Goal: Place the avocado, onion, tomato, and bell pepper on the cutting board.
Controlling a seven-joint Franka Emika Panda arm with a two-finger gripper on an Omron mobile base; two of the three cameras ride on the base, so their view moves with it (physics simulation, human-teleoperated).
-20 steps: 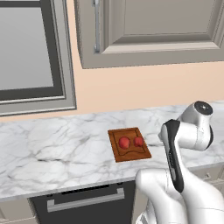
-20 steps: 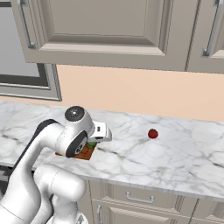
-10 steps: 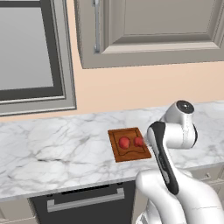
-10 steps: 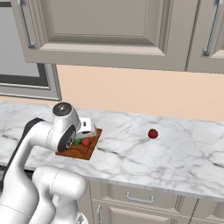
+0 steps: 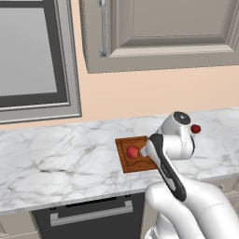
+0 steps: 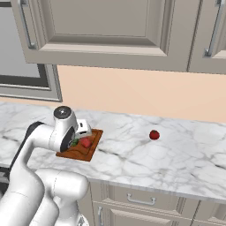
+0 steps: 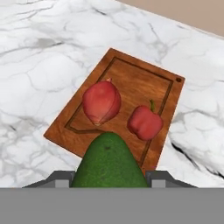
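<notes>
item held: the avocado (image 7: 109, 162), green and pear-shaped, is clamped between the dark tips of the gripper (image 7: 109, 176), whose jaws are spread wide around its sides; it is carried above the near edge of the cutting board (image 7: 162, 89). receiving surface: the cutting board, reddish-brown with a darker rim groove, lies flat on the marble counter (image 7: 39, 57). already on the board: the onion (image 7: 101, 103), reddish and rounded, to the left, and the bell pepper (image 7: 145, 122), red with a green stem, to the right, set apart by a narrow gap. still off the board: the tomato (image 6: 154, 134), small and red, seen well to the right on the counter near the wall. step judged in hand: setting down of the avocado. handling advised: the fruit is best lowered onto the bare wood at the near edge, short of the onion and pepper, so that neither is nudged; the jaws are best released only once the fruit is close to the board, since a rounded body is likely to roll.
</notes>
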